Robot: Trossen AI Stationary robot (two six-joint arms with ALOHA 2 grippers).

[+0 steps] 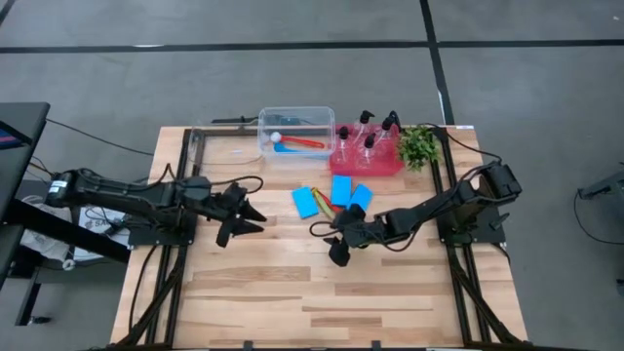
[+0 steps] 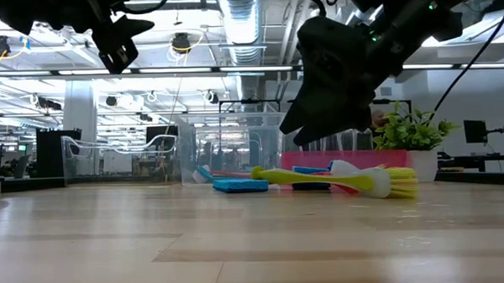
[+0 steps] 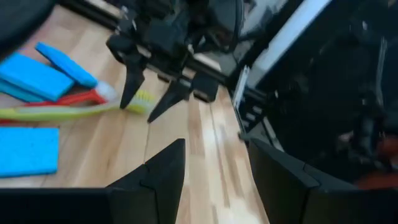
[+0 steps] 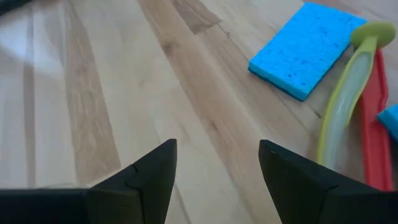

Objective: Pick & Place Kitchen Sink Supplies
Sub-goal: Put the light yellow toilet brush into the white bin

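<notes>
Three blue sponges (image 1: 340,189) lie flat on the wooden table. Beside them lie a yellow-green brush (image 2: 337,179) and a red brush (image 4: 373,127). Small clear pump bottles (image 1: 369,144) stand in a red tray (image 1: 382,168). My right gripper (image 4: 217,162) is open and hangs above bare wood, on the near side of the sponges (image 4: 305,50). My left gripper (image 1: 246,222) is open too, raised over the table's left part and pointing toward the sponges and my right gripper (image 3: 140,112).
A clear tub (image 1: 295,115) at the far edge holds a red-handled and a blue brush. A small green plant (image 1: 419,146) stands right of the tray. Bare wood spreads across the near half of the table (image 1: 292,302).
</notes>
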